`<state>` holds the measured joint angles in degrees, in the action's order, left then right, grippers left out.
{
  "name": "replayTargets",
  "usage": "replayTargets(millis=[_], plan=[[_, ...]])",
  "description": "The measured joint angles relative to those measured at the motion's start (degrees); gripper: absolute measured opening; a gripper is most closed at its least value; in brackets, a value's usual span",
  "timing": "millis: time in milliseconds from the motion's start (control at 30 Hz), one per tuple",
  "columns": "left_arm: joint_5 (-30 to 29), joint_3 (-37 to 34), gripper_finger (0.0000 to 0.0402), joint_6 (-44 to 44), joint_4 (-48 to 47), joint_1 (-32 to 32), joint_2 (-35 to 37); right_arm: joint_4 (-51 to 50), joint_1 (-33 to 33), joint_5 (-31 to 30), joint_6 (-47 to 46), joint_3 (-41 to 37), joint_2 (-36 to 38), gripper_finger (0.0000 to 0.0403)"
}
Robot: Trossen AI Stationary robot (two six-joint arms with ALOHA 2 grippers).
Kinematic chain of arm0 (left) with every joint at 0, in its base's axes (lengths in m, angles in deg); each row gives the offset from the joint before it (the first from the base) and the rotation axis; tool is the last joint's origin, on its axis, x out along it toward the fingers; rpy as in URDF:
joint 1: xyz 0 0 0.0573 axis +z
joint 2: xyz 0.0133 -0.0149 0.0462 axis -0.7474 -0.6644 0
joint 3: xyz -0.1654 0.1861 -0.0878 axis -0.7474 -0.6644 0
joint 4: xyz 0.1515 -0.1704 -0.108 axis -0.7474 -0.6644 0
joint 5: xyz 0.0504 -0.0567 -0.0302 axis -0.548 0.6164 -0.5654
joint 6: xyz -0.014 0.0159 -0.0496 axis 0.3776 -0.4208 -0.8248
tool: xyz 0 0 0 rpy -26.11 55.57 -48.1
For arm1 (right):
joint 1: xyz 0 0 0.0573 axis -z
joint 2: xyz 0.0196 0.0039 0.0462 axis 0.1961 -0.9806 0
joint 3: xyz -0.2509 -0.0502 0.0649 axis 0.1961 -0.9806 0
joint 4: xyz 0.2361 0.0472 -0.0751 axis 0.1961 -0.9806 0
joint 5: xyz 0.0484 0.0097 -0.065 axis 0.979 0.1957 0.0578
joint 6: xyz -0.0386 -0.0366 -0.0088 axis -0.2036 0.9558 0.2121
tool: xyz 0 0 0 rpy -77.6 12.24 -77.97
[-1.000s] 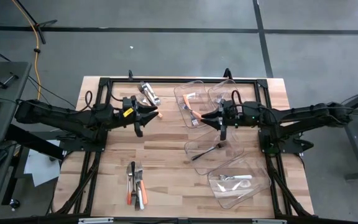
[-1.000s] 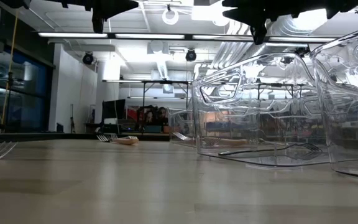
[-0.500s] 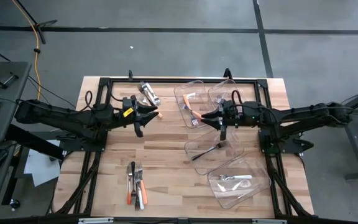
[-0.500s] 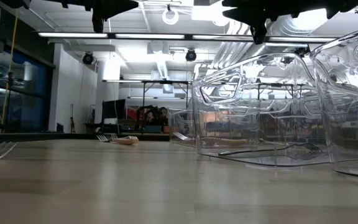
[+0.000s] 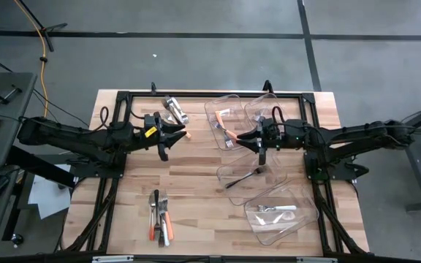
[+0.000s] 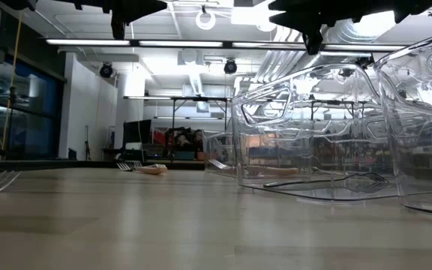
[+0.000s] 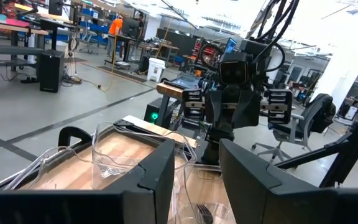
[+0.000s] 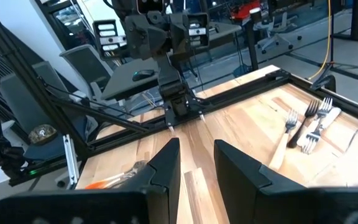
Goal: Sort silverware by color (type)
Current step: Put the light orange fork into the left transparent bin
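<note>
— Silverware [image 5: 160, 217] lies heaped at the tabletop's [image 5: 196, 175] near left edge, unsorted; why does the left pincer [image 5: 168, 139] hover apart from it?

— Judging by its spread, empty fingers, it waits between picks.

— And the right pincer [image 5: 256, 141]?

— Also parted, holding nothing, above the clear bins [image 5: 280, 215], likely after a drop.

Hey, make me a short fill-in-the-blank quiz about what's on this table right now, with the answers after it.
1. The fork in the bin nearest the table's front edge has a ____ handle.
2. The loose silverware pile lies on the side of the ____ arm.
3. The table holds ____ clear bins.
4. The dark fork lies in a bin below the ____ gripper.

Answers: white; left; four; right
</note>
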<state>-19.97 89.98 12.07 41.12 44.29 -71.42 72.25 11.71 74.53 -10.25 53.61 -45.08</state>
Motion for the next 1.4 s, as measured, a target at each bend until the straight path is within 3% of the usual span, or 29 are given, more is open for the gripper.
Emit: replayTargets(millis=[1400], plan=[[0.0, 0.0, 0.0115, 0.0, 0.0, 0.0, 0.0, -1.2, 0.0, 0.0, 0.3, 0.0, 0.0, 0.0083]])
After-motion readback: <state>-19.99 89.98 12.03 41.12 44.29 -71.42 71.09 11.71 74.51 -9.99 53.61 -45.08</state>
